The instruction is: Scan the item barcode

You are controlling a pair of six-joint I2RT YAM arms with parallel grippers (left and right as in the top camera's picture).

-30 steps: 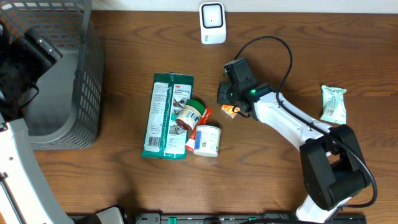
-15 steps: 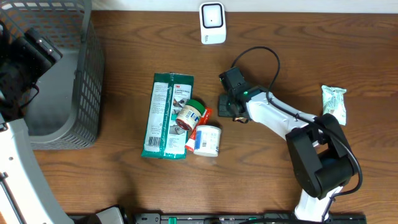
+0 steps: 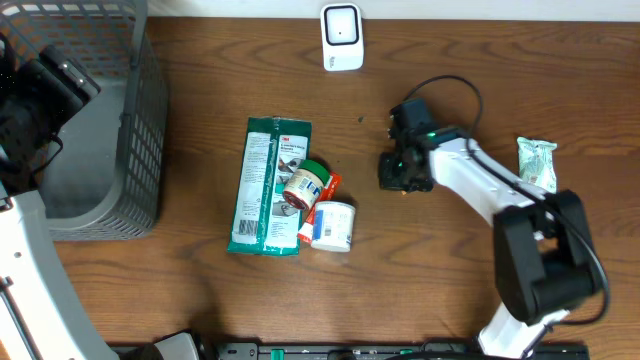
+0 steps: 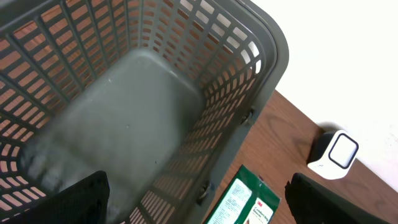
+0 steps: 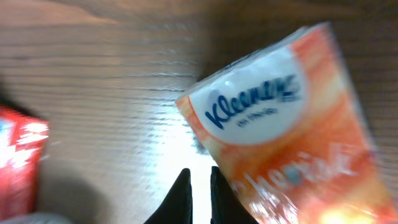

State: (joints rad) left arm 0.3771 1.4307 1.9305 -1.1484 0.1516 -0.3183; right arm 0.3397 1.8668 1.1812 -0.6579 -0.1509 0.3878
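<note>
The item, a small orange and white Kleenex tissue pack (image 5: 280, 124), lies on the wood table. It sits just right of my right gripper (image 5: 200, 193), against its right finger. The jaws stand almost together with nothing between them. From overhead the right gripper (image 3: 405, 172) covers the pack almost entirely. A white barcode scanner (image 3: 342, 37) stands at the table's far edge and also shows as the scanner (image 4: 334, 154) in the left wrist view. My left gripper (image 4: 199, 208) hangs open over the grey basket (image 4: 143, 106), holding nothing.
Mid-table lie a green 3M packet (image 3: 270, 185), a small can (image 3: 305, 185), a red box (image 3: 322, 200) and a white tub (image 3: 333, 225). A green and white packet (image 3: 537, 167) lies at the right. The grey basket (image 3: 110, 190) fills the far left.
My right gripper has swung to the right and slightly toward the front, away from the heap of goods. The orange pack has moved right with it. The left arm has not moved.
</note>
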